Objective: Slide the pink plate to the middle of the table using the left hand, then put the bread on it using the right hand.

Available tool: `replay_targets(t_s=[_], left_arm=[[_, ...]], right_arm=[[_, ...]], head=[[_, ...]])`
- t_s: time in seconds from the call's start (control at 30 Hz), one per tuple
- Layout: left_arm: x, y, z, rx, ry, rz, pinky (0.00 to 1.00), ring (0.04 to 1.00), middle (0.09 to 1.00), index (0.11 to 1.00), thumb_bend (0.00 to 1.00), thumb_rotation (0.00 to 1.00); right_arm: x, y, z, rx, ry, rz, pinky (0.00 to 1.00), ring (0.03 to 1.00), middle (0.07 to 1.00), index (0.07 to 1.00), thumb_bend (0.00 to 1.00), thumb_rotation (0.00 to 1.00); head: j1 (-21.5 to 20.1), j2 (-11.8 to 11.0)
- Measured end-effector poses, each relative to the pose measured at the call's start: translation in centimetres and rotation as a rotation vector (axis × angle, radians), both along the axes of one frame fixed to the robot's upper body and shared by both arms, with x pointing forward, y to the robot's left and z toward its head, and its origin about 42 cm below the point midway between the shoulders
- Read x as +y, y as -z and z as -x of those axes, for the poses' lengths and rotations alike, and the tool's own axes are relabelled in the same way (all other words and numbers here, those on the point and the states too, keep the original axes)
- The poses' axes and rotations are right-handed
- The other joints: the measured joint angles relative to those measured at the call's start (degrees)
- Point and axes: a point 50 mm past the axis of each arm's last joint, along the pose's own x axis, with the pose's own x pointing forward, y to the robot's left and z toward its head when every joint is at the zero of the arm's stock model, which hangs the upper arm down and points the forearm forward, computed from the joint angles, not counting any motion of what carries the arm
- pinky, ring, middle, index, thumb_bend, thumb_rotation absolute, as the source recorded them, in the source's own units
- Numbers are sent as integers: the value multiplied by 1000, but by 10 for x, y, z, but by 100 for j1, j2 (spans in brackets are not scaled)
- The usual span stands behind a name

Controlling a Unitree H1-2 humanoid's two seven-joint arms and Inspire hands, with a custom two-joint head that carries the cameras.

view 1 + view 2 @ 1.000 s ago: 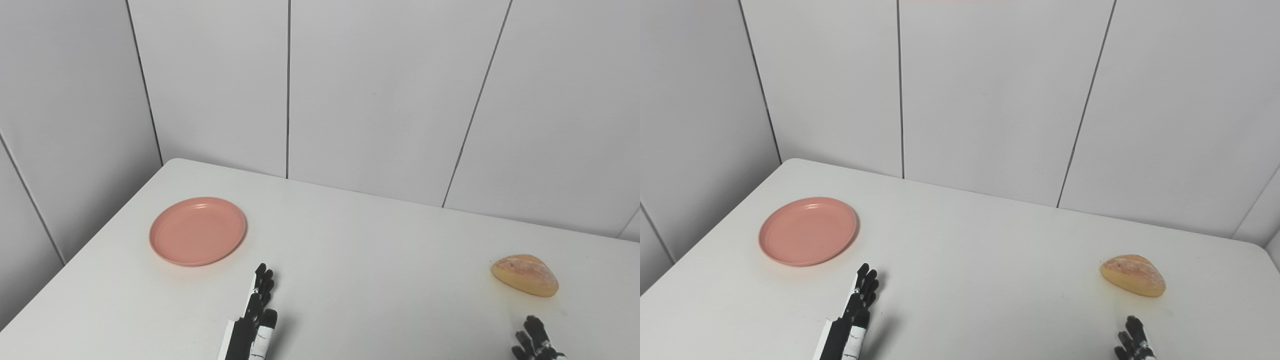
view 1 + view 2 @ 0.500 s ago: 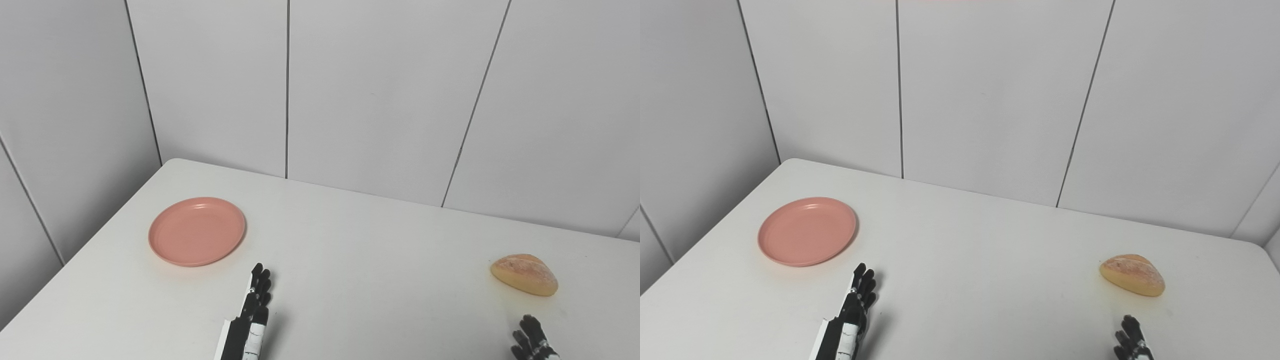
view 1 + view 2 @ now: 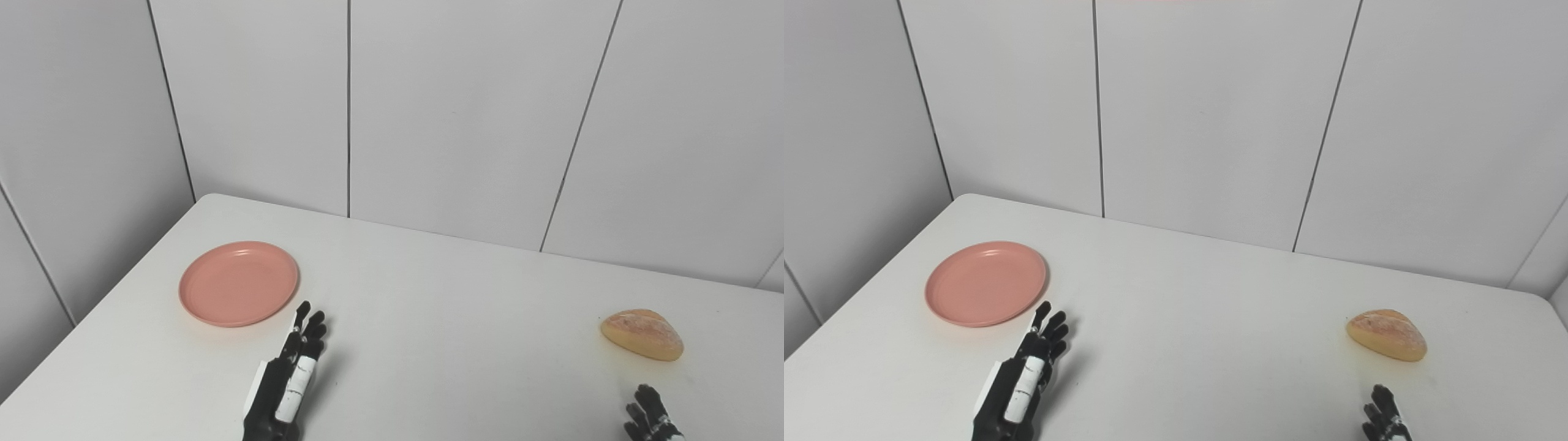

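Note:
The pink plate [image 3: 238, 282] lies empty on the left part of the white table [image 3: 429, 318]. My left hand [image 3: 288, 373] is open, fingers stretched toward the plate's near right rim, a short gap from it. A golden bread roll [image 3: 642, 334] rests at the table's right side. Only the fingertips of my right hand [image 3: 650, 416] show at the bottom edge, just in front of the bread and apart from it, fingers spread and holding nothing.
Grey panelled walls stand behind the table and along its left side. The table's left edge [image 3: 98, 306] runs diagonally close to the plate. White tabletop stretches between plate and bread.
My left hand has moved forward and to the left, closer to the plate's rim, with more of the hand in view. The plate, the bread and the right hand have stayed put.

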Motion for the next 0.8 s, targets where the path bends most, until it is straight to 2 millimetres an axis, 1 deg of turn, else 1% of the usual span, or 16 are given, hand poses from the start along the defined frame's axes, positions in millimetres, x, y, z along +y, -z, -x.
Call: replay_targets(t_s=[0.03, 0.13, 0.23, 0.33, 0.47, 0.57, 0.67, 0.73, 0.8], left_arm=[[2, -7, -4, -19, 0, -5, 898, 924, 930, 932, 942, 735], [9, -27, -14, -71, 1, -11, 889, 929, 929, 921, 920, 730], [20, -40, -21, -93, 2, -24, 931, 937, 926, 918, 907, 724], [36, -46, -29, -103, -8, -37, 947, 937, 916, 917, 927, 714], [65, -51, -47, -94, -53, -87, 958, 955, 933, 919, 933, 744], [76, -63, -55, -119, -61, -118, 974, 967, 938, 922, 909, 764], [81, -79, -63, -161, -66, -132, 941, 932, 917, 898, 870, 759], [85, -89, -68, -188, -74, -139, 907, 897, 897, 899, 876, 745], [96, -97, -77, -198, -75, -150, 887, 894, 902, 914, 885, 750]], right_arm=[[0, 0, 0, 1, 0, 0, 1000, 974, 973, 933, 850, 966], [1, 0, 1, 1, 2, -2, 1000, 969, 966, 927, 857, 962], [1, 0, 0, 1, 6, -3, 1000, 968, 963, 922, 863, 959], [1, 0, 0, 2, 9, -3, 1000, 967, 960, 920, 861, 964], [1, 0, 0, 2, 14, -4, 1000, 971, 961, 923, 850, 968], [0, 0, 0, 2, 15, -4, 1000, 969, 959, 924, 844, 969], [0, 0, 0, 2, 16, -4, 1000, 968, 959, 925, 838, 973], [1, 0, 0, 1, 16, -4, 1000, 964, 956, 923, 846, 973], [1, 0, 0, 1, 16, -5, 1000, 963, 956, 923, 848, 971]], head=[[0, 0], [-18, 0], [-18, 9], [9, 0], [26, 26], [61, 53], [97, 96], [105, 105], [105, 105]])
